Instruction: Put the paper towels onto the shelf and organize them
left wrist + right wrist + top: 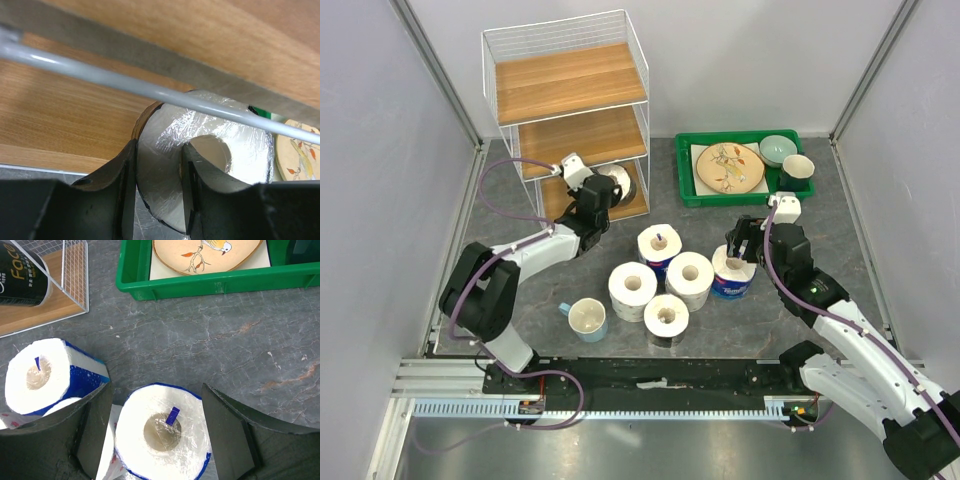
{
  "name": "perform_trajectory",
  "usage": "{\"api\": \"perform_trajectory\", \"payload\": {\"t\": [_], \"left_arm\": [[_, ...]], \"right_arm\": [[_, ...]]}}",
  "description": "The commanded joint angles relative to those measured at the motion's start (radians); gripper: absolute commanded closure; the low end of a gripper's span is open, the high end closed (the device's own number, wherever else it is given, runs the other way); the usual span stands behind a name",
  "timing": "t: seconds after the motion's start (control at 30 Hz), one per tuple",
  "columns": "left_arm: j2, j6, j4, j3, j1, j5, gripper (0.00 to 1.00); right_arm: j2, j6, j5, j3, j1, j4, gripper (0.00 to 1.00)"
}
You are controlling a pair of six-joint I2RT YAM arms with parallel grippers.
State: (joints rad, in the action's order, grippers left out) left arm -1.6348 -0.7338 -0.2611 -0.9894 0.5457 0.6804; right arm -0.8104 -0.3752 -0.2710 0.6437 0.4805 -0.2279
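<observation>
White wire mesh and light-brown boards make up the shelf (570, 85), standing at the far left of the grey table (880, 230). The left gripper (159, 170) reaches into the bottom tier and is clamped on a dark-wrapped roll (618, 183). One finger (125, 185) is on the roll's outer side and the other is in its hollow core, pinching the wall under its shiny film. The roll lies tilted at the right end of the lowest board, behind the front wire. To the right, the right gripper (157, 390) hangs over a blue-wrapped roll (162, 432) standing upright on the table. Its jaws are spread wide; the pad on the left in the right wrist view does not touch the wrap, but I cannot tell whether the other one does. Just left of that stands a second blue-wrapped roll (660, 247). Nearer are a large white roll (633, 288), another large roll (689, 280) and a smaller dark-sided roll (666, 320), all bunched together. A pale cup (586, 320) sits left of the group. A green tray (685, 190) holding a plate (728, 167) lies at the far right.
</observation>
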Motion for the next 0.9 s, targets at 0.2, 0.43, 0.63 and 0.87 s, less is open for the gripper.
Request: {"api": "perform_trajectory", "payload": {"t": [0.2, 0.43, 0.63, 0.87], "left_arm": [[-0.083, -0.059, -0.067, -0.084, 0.003, 0.071, 0.77], [-0.097, -0.065, -0.055, -0.091, 0.003, 0.061, 0.71], [-0.108, -0.061, -0.05, -0.094, 0.003, 0.056, 0.68], [-0.105, -0.095, -0.012, -0.068, 0.003, 0.053, 0.63]], "right_arm": [[0.004, 0.001, -0.016, 0.031, 0.001, 0.012, 0.2], [-0.004, -0.002, -0.011, 0.034, 0.001, 0.012, 0.2], [-0.007, -0.002, -0.005, 0.037, 0.001, 0.009, 0.2], [-0.003, -0.002, -0.007, 0.039, 0.001, 0.004, 0.2]]}}
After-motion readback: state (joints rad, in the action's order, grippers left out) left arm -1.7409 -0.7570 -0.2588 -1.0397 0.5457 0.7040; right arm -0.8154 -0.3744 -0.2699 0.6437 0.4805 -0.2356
